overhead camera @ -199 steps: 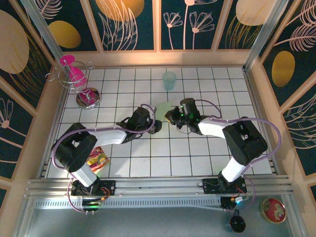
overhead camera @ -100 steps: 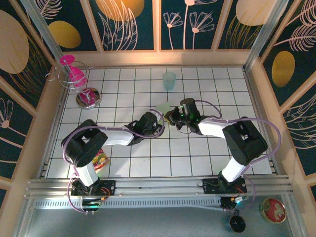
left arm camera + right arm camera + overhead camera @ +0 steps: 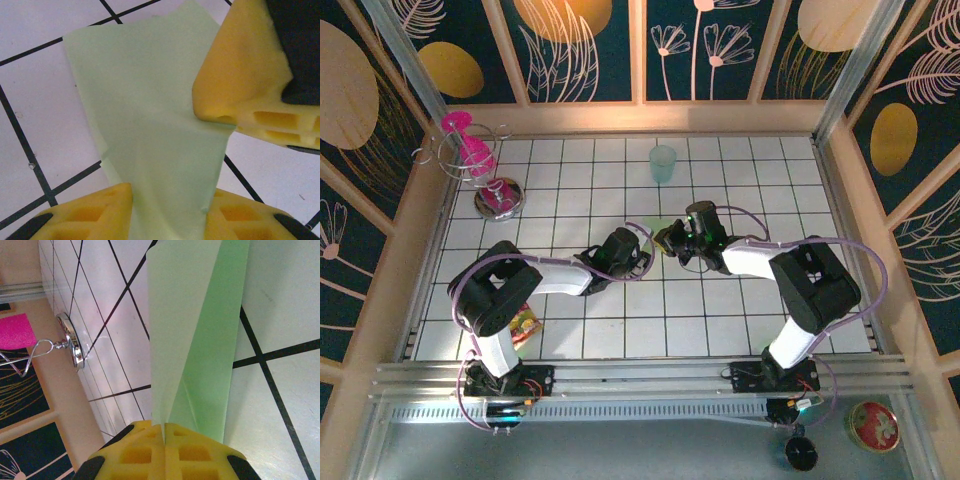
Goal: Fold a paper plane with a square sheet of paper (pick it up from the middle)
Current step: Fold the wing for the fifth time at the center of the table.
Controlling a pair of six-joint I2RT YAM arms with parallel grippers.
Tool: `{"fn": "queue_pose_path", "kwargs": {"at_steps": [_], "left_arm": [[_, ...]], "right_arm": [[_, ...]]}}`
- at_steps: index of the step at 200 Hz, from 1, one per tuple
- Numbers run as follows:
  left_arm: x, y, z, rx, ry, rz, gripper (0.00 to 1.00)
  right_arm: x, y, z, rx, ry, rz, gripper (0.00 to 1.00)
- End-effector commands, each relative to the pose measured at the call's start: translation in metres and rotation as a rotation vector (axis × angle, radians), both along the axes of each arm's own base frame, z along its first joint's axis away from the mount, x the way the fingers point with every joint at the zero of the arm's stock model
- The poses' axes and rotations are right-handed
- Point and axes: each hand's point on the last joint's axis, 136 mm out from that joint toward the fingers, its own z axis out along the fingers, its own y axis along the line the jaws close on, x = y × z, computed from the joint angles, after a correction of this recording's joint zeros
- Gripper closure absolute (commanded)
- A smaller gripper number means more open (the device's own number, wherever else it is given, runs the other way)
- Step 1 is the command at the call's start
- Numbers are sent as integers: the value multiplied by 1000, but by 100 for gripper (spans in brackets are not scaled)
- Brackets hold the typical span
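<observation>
When viewed from above, shows a white tiled table (image 3: pixel 740 300) with both arms bent inward to its middle. Left arm (image 3: pixel 555 275) low across the tiles, right arm (image 3: pixel 755 260) opposite, ends almost meeting. Far left corner: wire stand (image 3: pixel 445 160) holding something pink.

Between the two arm ends, over the middle tiles: green paper (image 3: pixel 150 100), folded along a lengthwise crease. Right gripper (image 3: pixel 164 432): yellow fingers pressed together, pinching one end of the paper. Left gripper (image 3: pixel 167 215): fingers (image 3: pixel 95 217) apart, flanking the paper's other end and meeting its two edges; cannot tell whether pressing.

Under the stand, its round metal base (image 3: pixel 500 197). Far edge, well apart from the paper: pale teal cup (image 3: pixel 663 163), upright. Near the left arm's base: bright snack packet (image 3: pixel 520 322), flat on the tiles.
</observation>
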Motion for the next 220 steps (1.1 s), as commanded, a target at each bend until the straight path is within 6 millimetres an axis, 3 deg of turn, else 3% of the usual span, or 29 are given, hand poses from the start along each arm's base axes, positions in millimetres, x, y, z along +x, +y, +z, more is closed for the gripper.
{"fn": "queue_pose_path", "kwargs": {"at_steps": [1, 23, 93, 149, 220], "left_arm": [[1, -6, 15, -39, -48, -22, 63], [1, -6, 16, -41, -51, -22, 64], [0, -4, 14, -40, -49, -18, 67], [-2, -4, 26, -47, -86, -46, 54], [-5, -9, 16, 42, -139, -107, 56]], "right_arm": [[-7, -3, -13, -19, 45, 6, 100], [0, -12, -13, -21, 48, -20, 100], [-2, -14, -17, -30, 63, -19, 100], [-3, -14, -17, -30, 65, -16, 100], [-3, -13, -18, -27, 68, -11, 100]]}}
